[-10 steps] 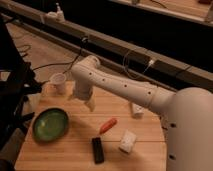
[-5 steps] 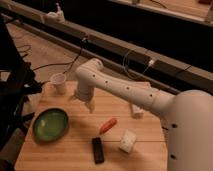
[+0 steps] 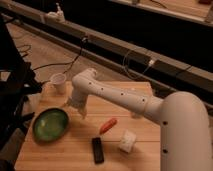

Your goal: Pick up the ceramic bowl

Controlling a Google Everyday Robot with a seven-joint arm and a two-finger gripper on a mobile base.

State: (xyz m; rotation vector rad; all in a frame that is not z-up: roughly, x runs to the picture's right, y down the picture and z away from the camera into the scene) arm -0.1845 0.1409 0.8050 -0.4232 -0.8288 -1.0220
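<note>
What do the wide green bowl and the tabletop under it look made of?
The wide green bowl looks like glazed ceramic: glossy inside with a soft sheen, darker rim. The tabletop looks like light wood, with visible plank lines. The gripper hangs beside the bowl, above the tabletop.

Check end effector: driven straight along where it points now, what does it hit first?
The end effector hangs pointing down, just right of the ceramic bowl. Straight on, it would probably meet bare wooden table beside the bowl's rim, not the bowl itself, though depth is unclear here.

The arm (image 3: 131,100), pincer (image 3: 80,110) near the ceramic bowl (image 3: 50,124), is cut off at right.
</note>
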